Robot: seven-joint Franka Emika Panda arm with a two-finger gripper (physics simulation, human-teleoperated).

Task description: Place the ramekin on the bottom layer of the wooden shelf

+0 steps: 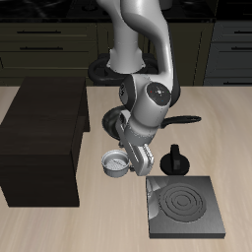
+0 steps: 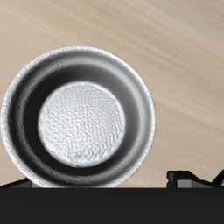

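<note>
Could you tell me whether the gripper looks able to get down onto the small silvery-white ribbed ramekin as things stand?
Probably yes. The gripper hangs low just to the right of the small silvery-white ribbed ramekin, whose open grey inside fills the wrist view with nothing over it. The large dark wooden shelf stands beside it, not across the way.

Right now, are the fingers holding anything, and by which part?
No, nothing yet. The gripper is just to the right of the ramekin beside the wooden shelf, but neither view shows the fingers touching its rim.

Your gripper (image 1: 125, 162) sits just to the right of ramekin (image 1: 115, 164), jaws empty. Wooden shelf (image 1: 44, 143) just beside. Stove plate (image 1: 184, 207) nearer worktop (image 1: 236, 138) front.
</note>
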